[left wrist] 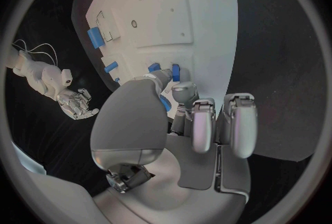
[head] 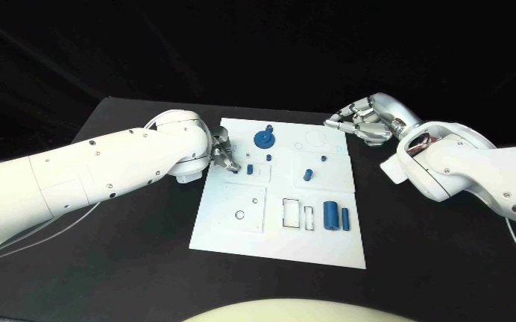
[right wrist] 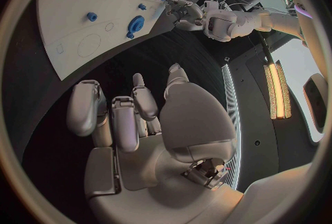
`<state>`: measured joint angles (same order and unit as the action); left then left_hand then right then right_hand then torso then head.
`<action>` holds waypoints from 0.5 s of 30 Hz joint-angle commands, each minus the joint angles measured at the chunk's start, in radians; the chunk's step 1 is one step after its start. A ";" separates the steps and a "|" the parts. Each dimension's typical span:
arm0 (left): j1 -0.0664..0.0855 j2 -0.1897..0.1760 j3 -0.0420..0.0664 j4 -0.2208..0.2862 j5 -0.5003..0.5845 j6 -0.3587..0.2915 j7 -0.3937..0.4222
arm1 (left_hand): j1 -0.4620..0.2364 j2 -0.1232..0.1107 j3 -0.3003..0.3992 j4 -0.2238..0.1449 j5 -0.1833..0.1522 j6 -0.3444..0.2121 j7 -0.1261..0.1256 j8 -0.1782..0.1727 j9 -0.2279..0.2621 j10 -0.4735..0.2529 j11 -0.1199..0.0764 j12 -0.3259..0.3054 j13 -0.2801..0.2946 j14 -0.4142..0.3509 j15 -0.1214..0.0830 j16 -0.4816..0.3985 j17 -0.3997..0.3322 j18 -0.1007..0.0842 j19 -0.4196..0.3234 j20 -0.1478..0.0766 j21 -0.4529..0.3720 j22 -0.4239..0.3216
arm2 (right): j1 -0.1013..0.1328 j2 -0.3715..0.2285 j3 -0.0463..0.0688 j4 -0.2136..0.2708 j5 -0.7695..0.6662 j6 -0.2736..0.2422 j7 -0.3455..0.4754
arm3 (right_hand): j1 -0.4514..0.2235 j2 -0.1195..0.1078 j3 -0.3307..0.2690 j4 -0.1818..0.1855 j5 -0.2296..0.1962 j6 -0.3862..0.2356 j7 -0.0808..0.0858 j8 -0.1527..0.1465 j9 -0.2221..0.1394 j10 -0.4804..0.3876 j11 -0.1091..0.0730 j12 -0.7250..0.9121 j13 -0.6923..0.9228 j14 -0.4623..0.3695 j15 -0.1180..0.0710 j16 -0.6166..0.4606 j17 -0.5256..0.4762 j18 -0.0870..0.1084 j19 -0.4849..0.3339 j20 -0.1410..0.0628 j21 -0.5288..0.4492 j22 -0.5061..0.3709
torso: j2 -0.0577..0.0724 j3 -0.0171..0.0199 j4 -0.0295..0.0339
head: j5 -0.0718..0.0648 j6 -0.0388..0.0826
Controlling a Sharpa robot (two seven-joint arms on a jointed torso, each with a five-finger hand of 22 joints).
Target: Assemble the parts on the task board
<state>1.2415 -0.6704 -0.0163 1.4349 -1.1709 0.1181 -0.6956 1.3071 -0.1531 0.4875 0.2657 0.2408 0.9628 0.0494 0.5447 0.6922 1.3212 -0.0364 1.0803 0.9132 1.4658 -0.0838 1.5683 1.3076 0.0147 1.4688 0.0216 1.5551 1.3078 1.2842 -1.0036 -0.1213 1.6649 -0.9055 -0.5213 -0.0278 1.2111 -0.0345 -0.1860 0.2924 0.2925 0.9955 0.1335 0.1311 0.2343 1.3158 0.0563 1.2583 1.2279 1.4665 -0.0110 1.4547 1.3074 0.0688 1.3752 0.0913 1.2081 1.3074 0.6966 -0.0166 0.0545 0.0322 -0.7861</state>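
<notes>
A: We are working our left hand (head: 223, 152) at the nine o'clock edge of the task board (head: 231, 236). Its fingertips (left wrist: 179, 90) are sitting right at a small blue part (head: 250, 168) there, though we cannot tell whether they are pinching it or only touching it.

B: Agreed, the left wrist view is not settling that either. We judge the hand is coming in from the side so the arm stays off the board and the other pieces stay undisturbed.

A: Our right hand (head: 365, 121) is hanging over the black counter (head: 129, 262) at about two o'clock from the board, just off its far corner, fingers curled in and grasping nothing.

B: That is probably keeping it out of the way while leaving it near. The blue gear (head: 265, 139) is standing toward twelve o'clock, and two blue cylinders (head: 336, 216) are lying toward five o'clock.

A: For room, we are seeing open counter at six o'clock and along the three o'clock edge. The nine o'clock edge is the crowded one, with our left arm across it.
</notes>
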 commanded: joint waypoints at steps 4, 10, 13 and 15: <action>-0.001 0.004 -0.001 0.001 -0.006 0.029 -0.024 | -0.016 -0.013 0.067 -0.066 -0.009 0.022 -0.024 0.012 0.000 0.010 -0.005 0.006 0.003 0.105 -0.006 0.002 0.263 -0.011 0.092 0.000 0.006 0.249 | -0.001 -0.001 0.000 0.002 -0.008 0.007 0.006 | 0.001 0.008 -0.001 -0.003 0.006 -0.005 -0.001 0.005 0.001 0.005 -0.005 0.003 0.001 0.059 -0.009 -0.005 0.072 0.013 0.006 -0.002 -0.002 0.032 | 0.000 -0.0005 0.0010 | 0.000 -0.002; -0.001 0.006 -0.001 -0.002 -0.007 0.016 -0.029 | -0.091 -0.020 0.004 -0.012 -0.011 0.037 -0.029 0.027 -0.006 0.016 -0.009 0.012 0.005 0.105 -0.009 0.002 0.263 -0.012 0.094 -0.002 0.008 0.253 | -0.001 0.000 0.000 0.002 -0.008 0.007 0.006 | 0.001 0.008 -0.001 -0.003 0.006 -0.005 -0.001 0.005 0.001 0.005 -0.005 0.003 0.001 0.059 -0.009 -0.005 0.072 0.013 0.006 -0.002 -0.002 0.032 | 0.000 -0.0007 0.0011 | 0.000 -0.001; -0.001 0.007 -0.001 -0.005 -0.007 0.010 -0.031 | -0.105 -0.018 -0.034 0.002 -0.011 0.039 -0.032 0.032 -0.011 0.016 -0.011 0.016 0.007 0.105 -0.012 0.002 0.263 -0.012 0.095 -0.004 0.009 0.254 | -0.001 0.000 0.000 0.002 -0.008 0.007 0.007 | 0.001 0.008 -0.001 -0.003 0.006 -0.005 -0.001 0.005 0.001 0.005 -0.005 0.003 0.001 0.059 -0.009 -0.005 0.072 0.013 0.006 -0.002 -0.002 0.032 | 0.000 -0.0010 0.0010 | -0.001 -0.002; -0.001 0.008 -0.001 -0.007 -0.007 0.008 -0.032 | -0.109 -0.018 -0.047 0.006 -0.011 0.040 -0.032 0.033 -0.013 0.016 -0.011 0.016 0.008 0.105 -0.013 0.002 0.263 -0.012 0.095 -0.004 0.009 0.254 | -0.001 0.000 0.000 0.002 -0.008 0.007 0.007 | 0.001 0.008 -0.001 -0.003 0.006 -0.005 -0.001 0.005 0.001 0.005 -0.005 0.003 0.001 0.059 -0.009 -0.005 0.072 0.013 0.006 -0.002 -0.002 0.032 | 0.000 -0.0008 0.0004 | 0.000 -0.002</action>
<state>1.2415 -0.6664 -0.0166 1.4280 -1.1771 0.1199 -0.6971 1.2079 -0.1727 0.4479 0.2698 0.2351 0.9969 0.0153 0.5728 0.6809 1.3376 -0.0530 1.0919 0.9196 1.4659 -0.0913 1.5683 1.3075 0.0148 1.4688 0.0216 1.5597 1.3077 1.2842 -1.0039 -0.1213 1.6654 -0.9055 -0.5214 -0.0277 1.2111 -0.0345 -0.1860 0.2924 0.2925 0.9955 0.1335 0.1311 0.2342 1.3158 0.0563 1.2582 1.2279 1.4665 -0.0110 1.4547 1.3073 0.0688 1.3752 0.0913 1.2081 1.3073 0.6962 -0.0173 0.0556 0.0312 -0.7873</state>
